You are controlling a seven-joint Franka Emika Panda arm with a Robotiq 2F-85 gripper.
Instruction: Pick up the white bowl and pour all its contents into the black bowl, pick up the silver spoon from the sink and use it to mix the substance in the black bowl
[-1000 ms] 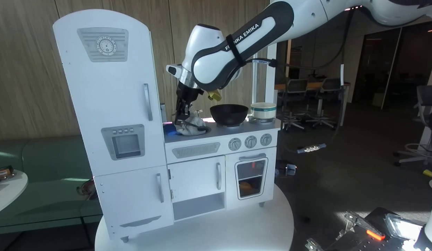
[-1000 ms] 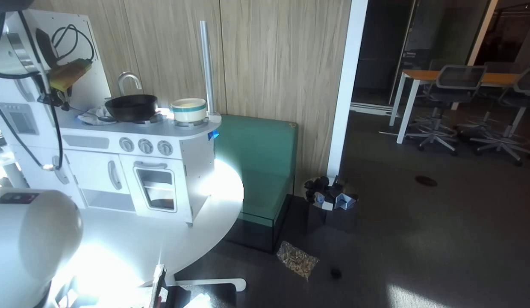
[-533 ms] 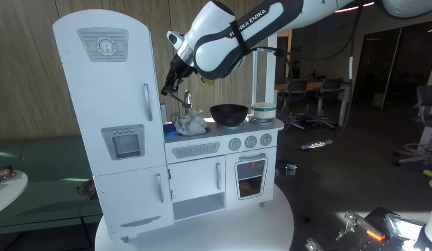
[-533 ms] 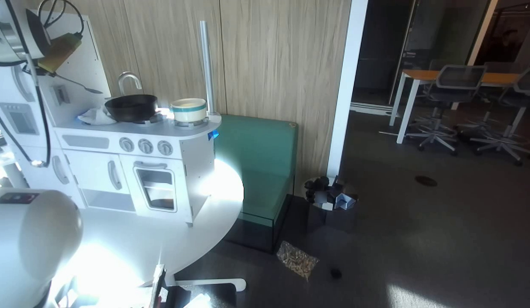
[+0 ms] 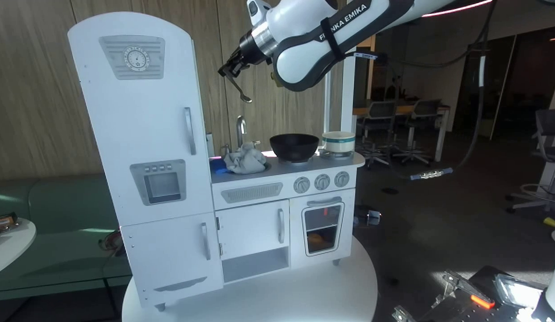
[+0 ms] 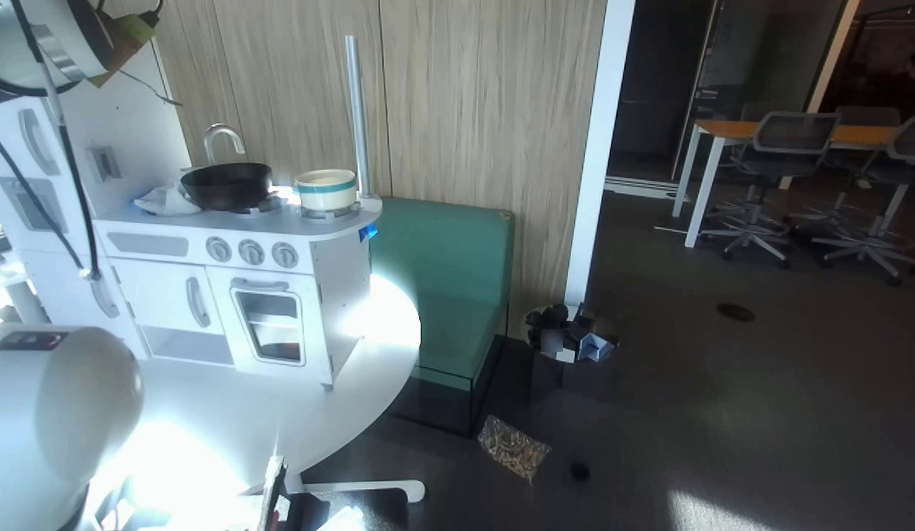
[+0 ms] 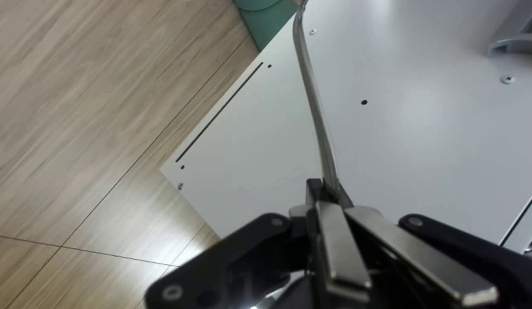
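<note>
Pinching the silver spoon (image 7: 316, 105) by its handle, your jaws were closed to abt. the handle's thickness, w/ nothing else in their grip. The spoon hung mid-air, slanting head-down, higher than the tap (image 5: 240, 127) in both exterior views; its head ran off the top of the wrist view, so no tip check there.

Step in hand, prob.: taking it to the black bowl (image 5: 294, 148), which stood upright on the tabletop (image 5: 285, 167) near the white bowl (image 6: 325, 193). You couldn't see into the black bowl, so whether the pour was done, couldn't tell.

To do it well, you needed the spoon's head over the black bowl's middle first, handle tipped steeper, a slow drop, then small circles w/o shoving the side; so thin a handle was likely to twist in your jaws under side load.

Re edges: the black bowl's rim was the lip to clear. The toy fridge (image 5: 138, 107) walled off one end, w/ a cloth (image 5: 246, 160) heaped over the sink (image 5: 268, 167) between it & the black bowl; the tabletop's rounded end came just past the white bowl, & a post (image 6: 357, 110) rose near that, behind. A wood wall (image 6: 487, 88) backed it all. Best room seemed up high: across, then straight down. Gap from spoon to toy fridge: couldn't tell.
</note>
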